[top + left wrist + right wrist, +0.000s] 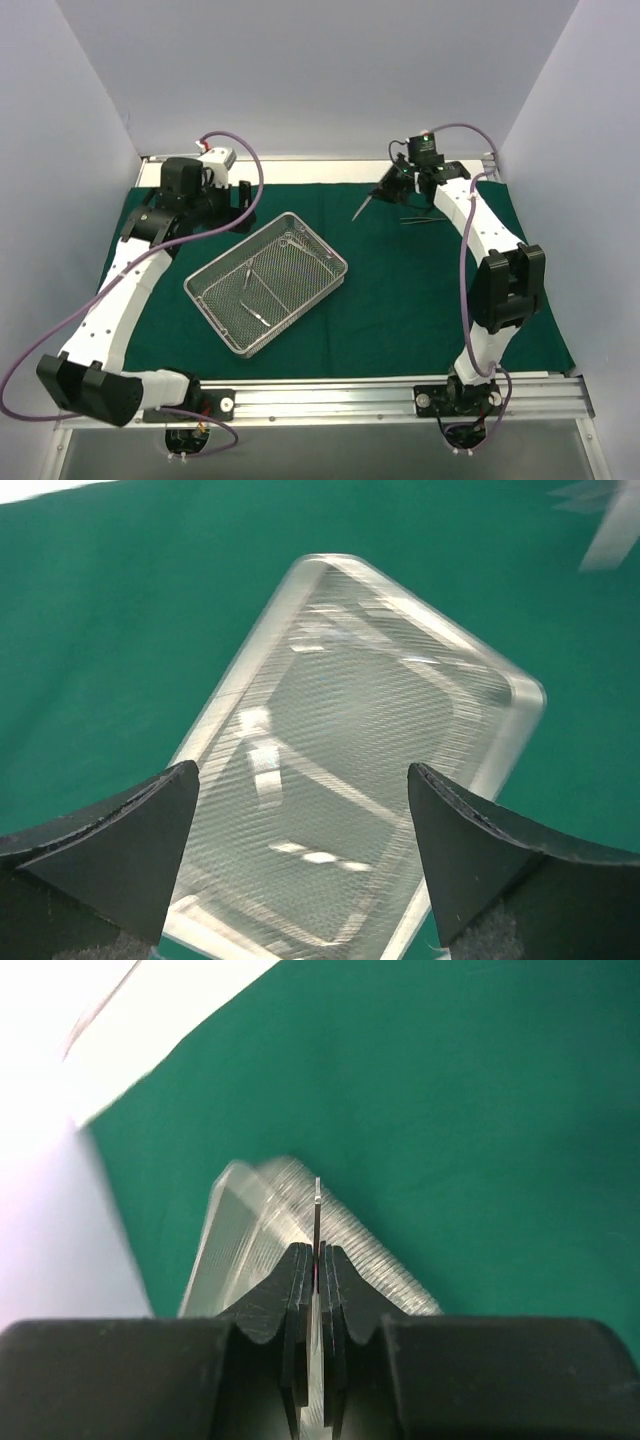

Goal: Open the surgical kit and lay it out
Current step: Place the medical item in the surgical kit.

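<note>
The right pincer (317, 1265) was clamped on a thin steel instrument (317, 1205), whose tip stood out beyond the closed jaws. What kind of instrument it was could not be told. The pincer hung above the far right part of the green drape (400, 300). A second thin instrument (420, 221) lay on the cloth just to the right of it.

The left pincer (300, 800) stood wide, holding nothing and touching nothing. It was over the far left of the drape and looked down on the wire-mesh tray (212, 320). The tray sat left of centre on the drape, turned at an angle and apart from both pincers.

Judging by this, the task was well along. The drape lay unfolded and flat, the tray was bared, and one instrument was already laid out. What remained, it seemed, was to set down the held piece and to lift out the small instruments (258, 318) that lay in the tray.
</note>
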Controlling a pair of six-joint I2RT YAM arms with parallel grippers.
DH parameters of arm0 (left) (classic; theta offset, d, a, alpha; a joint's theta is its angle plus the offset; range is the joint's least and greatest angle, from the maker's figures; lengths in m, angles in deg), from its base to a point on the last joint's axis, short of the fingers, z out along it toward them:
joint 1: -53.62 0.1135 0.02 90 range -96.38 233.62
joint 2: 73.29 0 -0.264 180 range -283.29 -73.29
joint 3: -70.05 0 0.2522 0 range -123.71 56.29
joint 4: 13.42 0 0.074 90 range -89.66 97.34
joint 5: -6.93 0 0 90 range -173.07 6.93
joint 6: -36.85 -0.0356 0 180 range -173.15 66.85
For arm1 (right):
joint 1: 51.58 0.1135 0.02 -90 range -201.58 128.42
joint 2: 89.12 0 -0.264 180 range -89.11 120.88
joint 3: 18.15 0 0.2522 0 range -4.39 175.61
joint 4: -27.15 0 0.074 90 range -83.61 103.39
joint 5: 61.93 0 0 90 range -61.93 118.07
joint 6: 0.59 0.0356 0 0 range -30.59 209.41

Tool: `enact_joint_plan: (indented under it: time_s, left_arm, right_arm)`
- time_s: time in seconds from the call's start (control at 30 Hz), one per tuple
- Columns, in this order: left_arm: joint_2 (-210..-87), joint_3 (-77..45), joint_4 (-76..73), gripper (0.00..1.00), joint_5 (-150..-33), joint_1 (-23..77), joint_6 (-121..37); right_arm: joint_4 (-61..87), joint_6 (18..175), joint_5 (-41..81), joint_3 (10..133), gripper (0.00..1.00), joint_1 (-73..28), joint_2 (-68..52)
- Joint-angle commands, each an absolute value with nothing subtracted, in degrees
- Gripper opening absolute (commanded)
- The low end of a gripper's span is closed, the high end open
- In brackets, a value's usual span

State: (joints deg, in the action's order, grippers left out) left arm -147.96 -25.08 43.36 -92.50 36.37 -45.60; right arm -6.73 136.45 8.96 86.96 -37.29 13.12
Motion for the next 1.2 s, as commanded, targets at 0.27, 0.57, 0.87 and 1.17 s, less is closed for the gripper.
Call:
enact_joint_plan:
  time_s: [0.27, 0.57, 0.87, 1.17]
  left_arm:
    - [-140.5, -22.6, 50.9, 0.94, -77.2, 36.3, -51.7]
    - [-138.0, -19.3, 48.4, 0.94, -83.1, 36.0, -49.8]
    - [-138.6, -18.7, 47.8, 0.94, -82.2, 36.0, -49.9]
    - [-139.6, -19.6, 48.7, 0.94, -78.9, 36.1, -49.9]
  right_arm:
    - [-26.2, 164.5, 34.1, 88.1, 0.00, -47.4, 22.5]
    - [-28.4, 166.1, 35.3, 86.8, 0.00, -53.3, 26.2]
    - [-30.1, 167.6, 35.0, 89.7, 0.00, -55.5, 29.9]
    - [-28.6, 168.5, 31.8, 91.9, 0.00, -56.5, 33.6]
